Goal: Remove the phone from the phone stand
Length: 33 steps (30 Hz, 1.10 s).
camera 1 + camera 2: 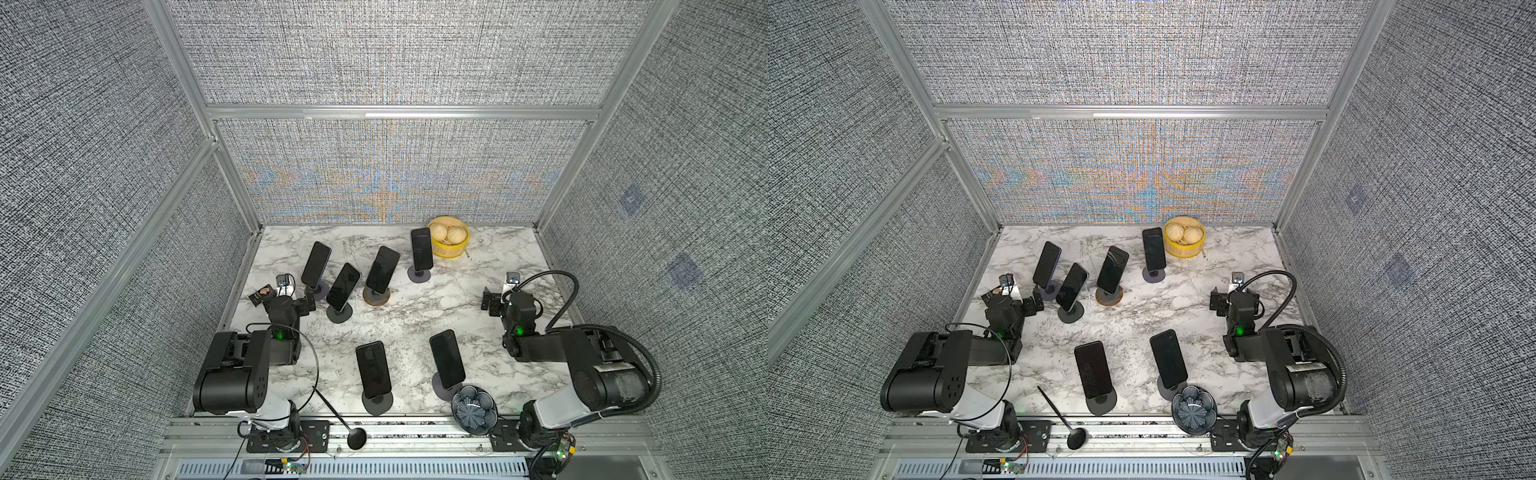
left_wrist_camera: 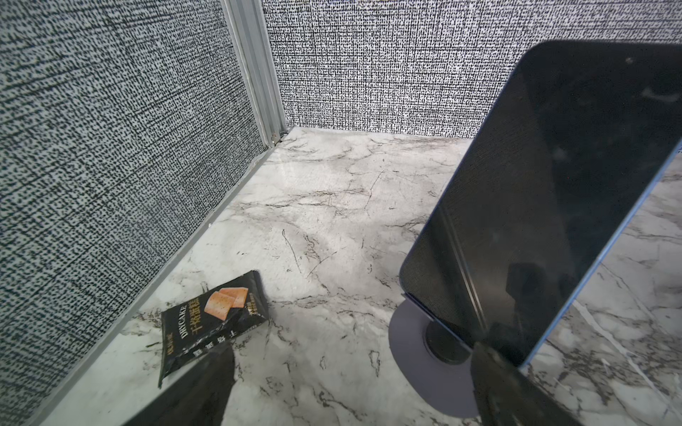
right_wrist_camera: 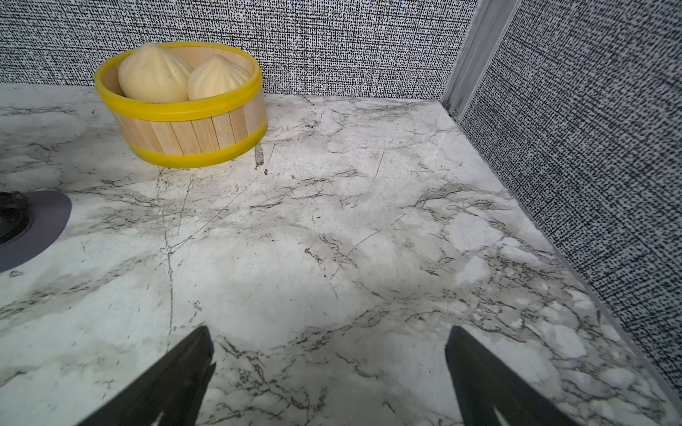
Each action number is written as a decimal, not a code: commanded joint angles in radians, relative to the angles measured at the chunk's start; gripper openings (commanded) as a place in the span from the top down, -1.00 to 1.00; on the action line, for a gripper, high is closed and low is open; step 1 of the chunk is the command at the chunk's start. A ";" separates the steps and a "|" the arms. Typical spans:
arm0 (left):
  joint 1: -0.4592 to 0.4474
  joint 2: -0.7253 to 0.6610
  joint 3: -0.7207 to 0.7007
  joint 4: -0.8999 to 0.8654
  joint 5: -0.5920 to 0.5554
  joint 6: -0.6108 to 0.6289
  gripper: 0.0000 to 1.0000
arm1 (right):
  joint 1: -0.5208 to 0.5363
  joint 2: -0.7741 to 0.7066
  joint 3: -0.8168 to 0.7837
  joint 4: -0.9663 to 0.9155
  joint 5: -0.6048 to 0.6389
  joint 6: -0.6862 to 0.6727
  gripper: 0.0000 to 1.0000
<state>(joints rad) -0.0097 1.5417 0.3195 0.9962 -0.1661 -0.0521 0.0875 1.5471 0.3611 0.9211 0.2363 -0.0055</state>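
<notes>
Marble tabletop (image 2: 332, 221), "DRY CAKE" snack packet (image 2: 214, 321) near phone (image 2: 546, 206)

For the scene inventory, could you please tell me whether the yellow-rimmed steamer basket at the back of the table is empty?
No, the steamer basket holds two pale buns, shown plainly in the right wrist view.

The black snack packet (image 2: 214, 321) carries the word "DRYCAKE" in pale capitals beside larger Chinese characters.
</notes>
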 commanded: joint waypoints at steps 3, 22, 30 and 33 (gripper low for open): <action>0.002 0.001 0.003 0.024 -0.007 0.009 -0.99 | 0.001 -0.022 -0.016 0.018 0.067 0.029 -0.98; -0.002 -0.661 0.179 -0.848 -0.065 -0.381 -0.99 | 0.051 -0.496 0.051 -0.520 0.258 0.372 -0.98; -0.002 -0.743 0.417 -1.339 0.123 -0.524 -0.99 | 0.033 -0.624 0.256 -0.940 -0.086 0.451 -0.98; -0.001 -0.732 0.517 -1.473 0.129 -0.478 -0.99 | 0.074 -0.595 0.370 -1.135 -0.145 0.428 -0.98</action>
<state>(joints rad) -0.0116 0.8036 0.7841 -0.2619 -0.0826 -0.5346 0.1379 0.9405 0.6716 0.0082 0.1986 0.4061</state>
